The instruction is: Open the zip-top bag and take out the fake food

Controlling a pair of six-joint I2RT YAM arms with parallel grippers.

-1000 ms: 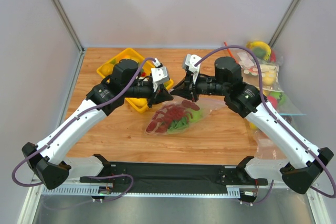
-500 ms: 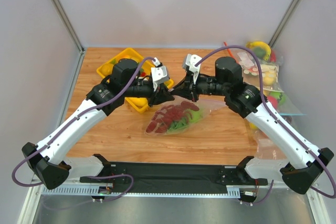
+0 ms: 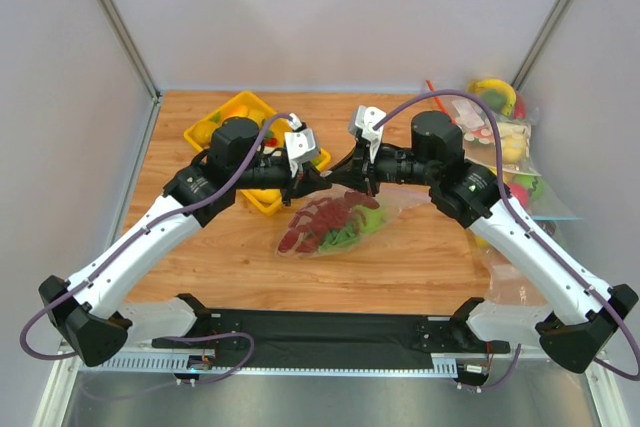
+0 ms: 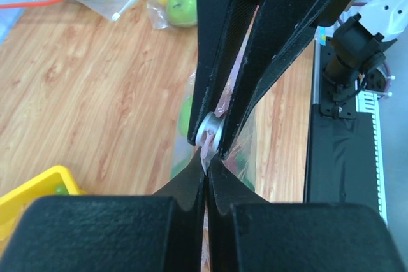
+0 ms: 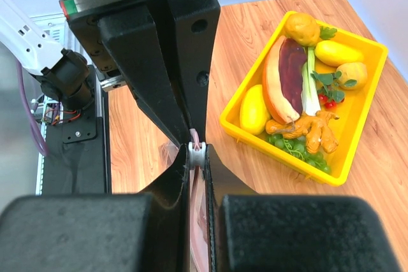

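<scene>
At the left rear a yellow tray (image 3: 243, 100) of toy foods sits under the left arm, close against its wrist. The left pincer (image 3: 322, 182) is closed narrow, tip to tip with the right pincer (image 3: 343, 177). Both nip the pinkish zip strip (image 4: 223, 103) of the zip-top bag (image 3: 395, 209). The bag hangs over the mid-tabletop (image 3: 220, 247), just below and nearer than the pincers, its strip edge raised to them. The fake food (image 3: 320, 222), red and green, is inside it. At the right, a pile of other bags (image 3: 505, 147) crowds the wall beside the right arm. Bare wood lies left of the bag and before it, as far as the black mat (image 3: 330, 327) at the near edge.
</scene>
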